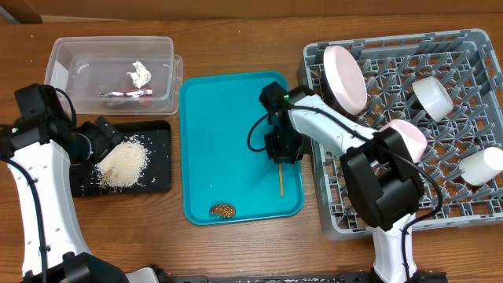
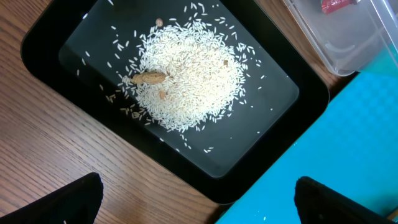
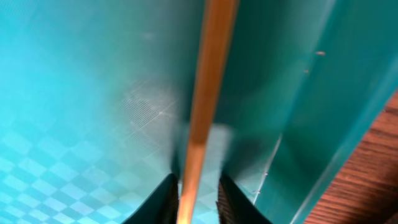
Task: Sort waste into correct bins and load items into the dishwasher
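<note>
So the right gripper (image 3: 198, 193) is closing on the wooden chopstick (image 3: 211, 62) on the teal tray (image 3: 74, 93), likely for racking. Left gripper (image 2: 199, 199) is hanging wide open.

1. A clear tub (image 1: 71, 59) stands at the back left. In it lie a crumpled white tissue (image 1: 141, 73) and a red-and-white wrapper (image 1: 126, 93).
2. A black tray (image 1: 157, 169) sits just in front of the tub. It holds a heap of white rice (image 1: 124, 163) with stray grains around it.
3. A brown lump (image 1: 223, 210) lies at the near edge of the teal tray (image 1: 212, 126).
4. A wooden chopstick (image 1: 280, 179) lies along the teal tray's right side, passing between the right gripper's (image 3: 198, 202) fingers.
5. A grey rack (image 1: 440, 204) stands on the right. A plate (image 1: 346, 77) stands on edge at its back left, with a cup (image 1: 433, 97) further right. A bowl (image 1: 413, 134) sits tilted mid-rack, and another white vessel (image 1: 481, 167) is at the right edge.
</note>
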`<action>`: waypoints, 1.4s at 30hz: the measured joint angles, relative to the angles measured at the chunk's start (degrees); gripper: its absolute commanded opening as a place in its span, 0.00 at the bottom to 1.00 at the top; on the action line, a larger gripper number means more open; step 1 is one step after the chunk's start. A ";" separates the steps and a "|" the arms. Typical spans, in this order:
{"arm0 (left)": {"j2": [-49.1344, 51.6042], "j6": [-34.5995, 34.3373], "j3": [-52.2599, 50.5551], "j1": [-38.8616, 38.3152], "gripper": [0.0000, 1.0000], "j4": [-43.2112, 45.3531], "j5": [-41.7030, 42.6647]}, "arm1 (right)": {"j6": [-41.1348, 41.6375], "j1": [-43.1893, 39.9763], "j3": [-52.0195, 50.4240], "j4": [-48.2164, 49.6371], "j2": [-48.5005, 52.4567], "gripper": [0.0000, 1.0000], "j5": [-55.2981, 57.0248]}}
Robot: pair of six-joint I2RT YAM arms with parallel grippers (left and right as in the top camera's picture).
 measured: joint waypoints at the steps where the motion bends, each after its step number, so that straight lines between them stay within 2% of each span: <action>1: 0.00 0.00 0.00 0.02 1.00 0.00 0.00 | 0.09 0.24 0.00 0.02 0.00 0.19 0.15; 6: 0.00 0.00 0.00 0.02 1.00 0.00 0.00 | 0.13 1.03 0.00 -0.02 0.00 0.11 0.52; 11: 0.00 0.00 0.00 0.02 1.00 0.00 0.00 | 0.09 1.05 0.00 0.02 0.00 0.09 0.59; 13: 0.00 0.00 0.00 0.00 1.00 0.00 0.00 | 0.04 1.05 0.00 0.00 0.00 0.04 0.59; 20: 0.00 0.00 0.00 0.02 1.00 0.02 0.00 | 0.07 1.05 0.09 -1.51 0.07 0.04 -0.07; 28: 0.00 -0.02 0.00 0.02 1.00 0.04 0.00 | -1.22 1.01 0.20 -7.50 -1.01 0.04 -2.73; 31: 0.00 -0.15 0.00 0.00 1.00 0.04 0.00 | -2.71 0.96 0.39 -8.33 -5.27 0.04 -2.84; 35: 0.00 -0.15 0.00 0.00 1.00 0.17 0.00 | -4.90 0.42 1.79 -9.70 -15.74 0.04 -1.99; 39: 0.00 -0.15 0.00 0.00 1.00 0.20 0.02 | -7.02 -2.69 2.99 -14.36 -25.27 0.04 0.50; 42: 0.00 -0.15 0.00 -0.70 0.99 0.26 0.00 | -9.51 -6.36 3.21 -18.03 -28.02 0.04 2.03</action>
